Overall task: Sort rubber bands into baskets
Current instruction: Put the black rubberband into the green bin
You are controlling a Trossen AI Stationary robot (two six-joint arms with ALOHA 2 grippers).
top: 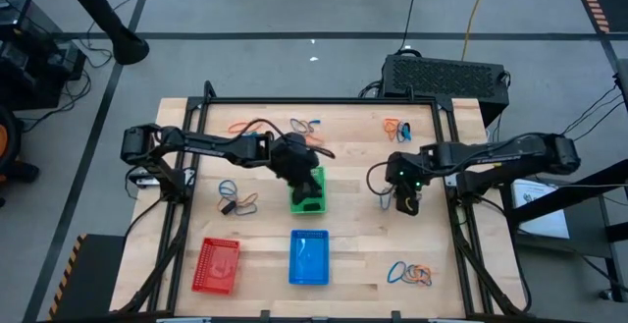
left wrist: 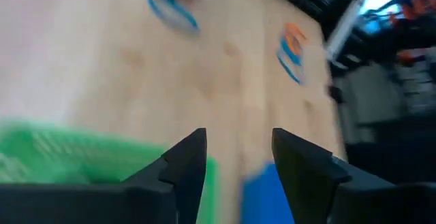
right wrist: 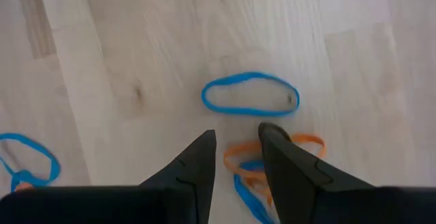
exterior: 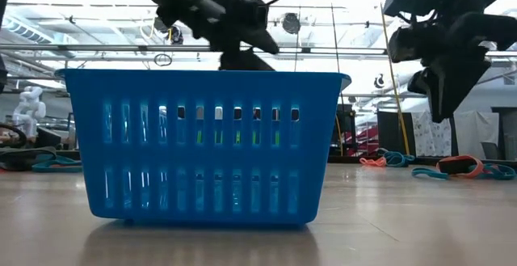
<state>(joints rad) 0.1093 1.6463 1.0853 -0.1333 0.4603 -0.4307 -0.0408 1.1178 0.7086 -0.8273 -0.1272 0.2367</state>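
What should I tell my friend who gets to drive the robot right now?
Left gripper: open, empty, over the green basket at mid-table.
Right gripper: open, empty, hovering above the wood on the right side, near a blue band and an orange-and-blue tangle.
Blue basket and red basket sit at the front edge.
Left to do: loose bands remain in clumps around the table. The blue and red baskets look empty; the green one seems to hold something dark.

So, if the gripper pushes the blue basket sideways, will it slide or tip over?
The blue basket is probably light: its walls are thin slotted plastic. It stands on smooth wood, so it would likely slide. A push high on the wall might tip it, though its base looks fairly wide.
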